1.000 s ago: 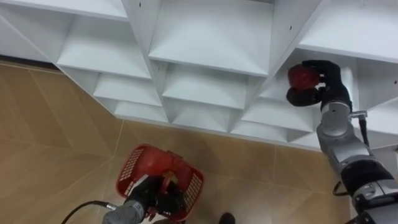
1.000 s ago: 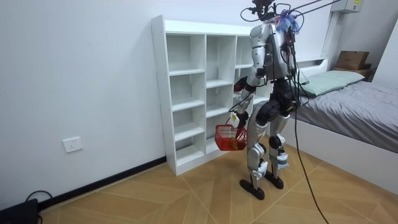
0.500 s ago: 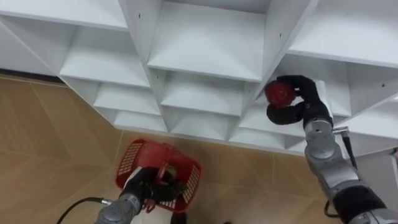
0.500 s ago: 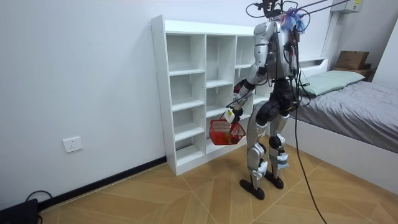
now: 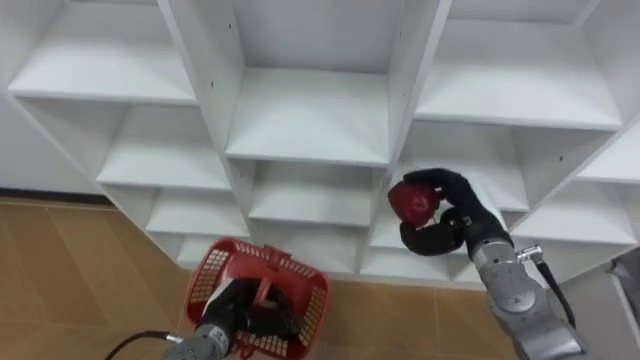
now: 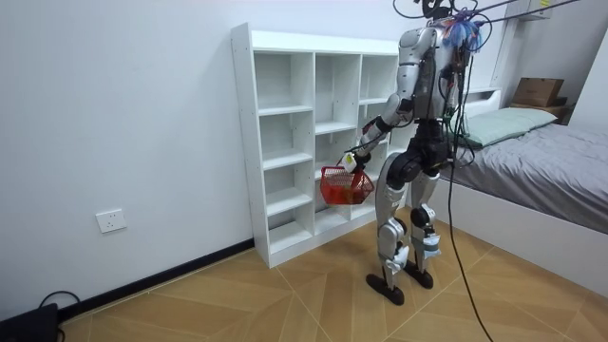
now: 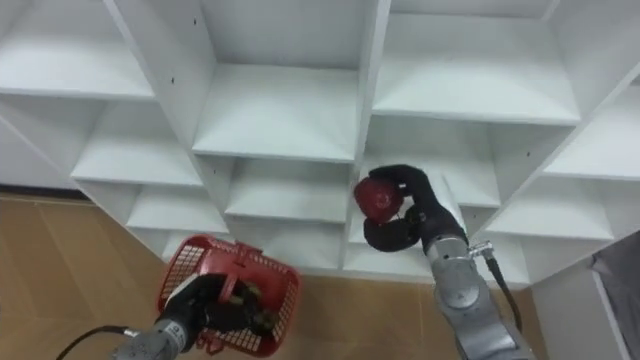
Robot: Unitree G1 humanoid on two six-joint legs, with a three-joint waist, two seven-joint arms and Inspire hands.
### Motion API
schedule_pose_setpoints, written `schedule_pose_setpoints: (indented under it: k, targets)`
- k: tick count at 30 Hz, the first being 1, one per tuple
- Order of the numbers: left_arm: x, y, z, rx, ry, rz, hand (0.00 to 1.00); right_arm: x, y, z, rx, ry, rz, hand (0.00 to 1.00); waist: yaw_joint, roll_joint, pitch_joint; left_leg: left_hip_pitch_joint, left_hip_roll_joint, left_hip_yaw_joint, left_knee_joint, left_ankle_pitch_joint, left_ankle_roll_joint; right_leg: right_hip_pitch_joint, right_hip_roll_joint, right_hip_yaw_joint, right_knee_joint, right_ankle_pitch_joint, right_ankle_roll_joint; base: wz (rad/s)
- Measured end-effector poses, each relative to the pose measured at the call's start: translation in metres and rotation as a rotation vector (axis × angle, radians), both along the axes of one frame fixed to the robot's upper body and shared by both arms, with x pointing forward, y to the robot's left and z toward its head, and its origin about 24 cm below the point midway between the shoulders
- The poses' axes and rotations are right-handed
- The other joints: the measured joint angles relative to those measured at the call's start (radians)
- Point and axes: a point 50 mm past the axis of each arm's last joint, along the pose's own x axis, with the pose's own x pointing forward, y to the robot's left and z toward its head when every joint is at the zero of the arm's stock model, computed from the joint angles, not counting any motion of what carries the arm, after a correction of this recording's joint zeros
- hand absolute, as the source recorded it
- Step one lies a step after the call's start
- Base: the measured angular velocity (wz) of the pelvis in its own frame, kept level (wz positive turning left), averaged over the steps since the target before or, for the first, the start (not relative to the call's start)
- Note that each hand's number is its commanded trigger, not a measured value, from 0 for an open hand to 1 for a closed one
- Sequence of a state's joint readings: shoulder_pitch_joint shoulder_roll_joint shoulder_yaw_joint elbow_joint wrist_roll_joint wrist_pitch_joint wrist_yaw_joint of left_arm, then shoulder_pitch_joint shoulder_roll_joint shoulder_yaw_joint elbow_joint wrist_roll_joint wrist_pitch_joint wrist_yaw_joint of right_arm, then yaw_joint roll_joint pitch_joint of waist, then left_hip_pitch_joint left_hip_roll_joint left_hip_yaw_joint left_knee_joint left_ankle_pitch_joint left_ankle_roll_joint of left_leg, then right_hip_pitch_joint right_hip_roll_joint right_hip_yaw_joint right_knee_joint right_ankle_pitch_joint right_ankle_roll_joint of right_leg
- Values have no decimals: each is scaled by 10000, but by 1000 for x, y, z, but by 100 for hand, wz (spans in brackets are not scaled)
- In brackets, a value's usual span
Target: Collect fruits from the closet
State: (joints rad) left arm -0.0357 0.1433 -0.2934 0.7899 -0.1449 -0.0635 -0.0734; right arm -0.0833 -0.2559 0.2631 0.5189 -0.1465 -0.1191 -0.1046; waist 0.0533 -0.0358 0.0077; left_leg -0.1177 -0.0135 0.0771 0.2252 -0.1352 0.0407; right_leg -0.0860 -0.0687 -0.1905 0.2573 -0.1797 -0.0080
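Observation:
A red apple (image 5: 412, 201) (image 7: 380, 198) sits in my right hand (image 5: 444, 211) (image 7: 408, 212), whose dark fingers are curled round it. That hand is out in front of the white closet (image 5: 310, 110) (image 6: 285, 133), level with a middle shelf. My left hand (image 5: 236, 314) (image 7: 200, 305) is shut on the handle of a red mesh basket (image 5: 256, 296) (image 7: 228, 294) (image 6: 346, 184), held low in front of the lower shelves. The apple is above and to the right of the basket. In the room view I stand upright facing the closet.
The closet's compartments within sight hold nothing. Wooden floor (image 5: 70, 270) lies below it. A bed (image 6: 532, 161) stands at the room view's right, with a white wall (image 6: 114, 123) and a socket (image 6: 111, 220) on the room view's left.
My right hand has drawn the apple out of the right-hand compartment, leftward and slightly up. The left hand has raised the basket. The head camera has tilted up toward the shelves.

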Motion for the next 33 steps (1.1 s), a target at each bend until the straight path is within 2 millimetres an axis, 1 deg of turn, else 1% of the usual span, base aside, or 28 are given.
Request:
schedule_pose_setpoints:
  k: [4, 8, 11, 16, 18, 23, 25, 33]
  targets:
    - [3, -4, 3, -211, -333, -55, 100, -13, 10, -12, 411, 594, 279, 100, -147, -114, -40, 210, 5, 52, -47, -3, -15, 263, 28, -11, -64, 10, 3, 1]
    - [3, -8, 3, -348, -361, -69, 100, -27, 22, -21, 522, 1108, 873, 100, -217, -118, -40, 265, 4, 54, -58, -23, -14, 353, 96, 7, -193, 38, 20, 0]
    - [5, -10, 5, -482, -432, -174, 100, -34, 27, -26, 324, 1453, 1412, 100, -210, -113, -37, 262, 10, 54, -58, -31, -18, 347, 104, 16, -191, 39, 20, 0]
    - [9, -14, 10, -682, -704, -246, 100, -35, 32, -27, 213, 1611, 1827, 100, -201, -101, -30, 277, 27, 54, -45, -58, -37, 346, 150, 164, -174, 38, 17, -2]
    - [10, -15, 10, -785, -726, -263, 100, -36, 35, -28, 287, 1639, 1916, 100, -203, -79, -14, 307, 40, 56, -43, -86, -47, 352, 168, 222, -168, 38, 16, -8]
    - [15, -22, 17, -1098, -1049, -378, 100, -35, 41, -26, 408, 1662, 2133, 100, -194, 60, 84, 293, 43, 83, -40, -113, -48, 328, 169, 266, -176, 38, 17, -2]
    - [15, -23, 17, -1120, -1074, -406, 100, -35, 43, -27, 453, 1683, 2172, 100, -211, 88, 103, 284, 54, 106, -42, -117, -53, 324, 171, 269, -185, 38, 16, 0]
    - [17, -25, 20, -1260, -1193, -621, 100, -36, 43, -27, 505, 1802, 2342, 100, -184, 98, 101, 273, 92, 241, -48, -145, -72, 274, 186, 353, -190, 34, 10, -2]
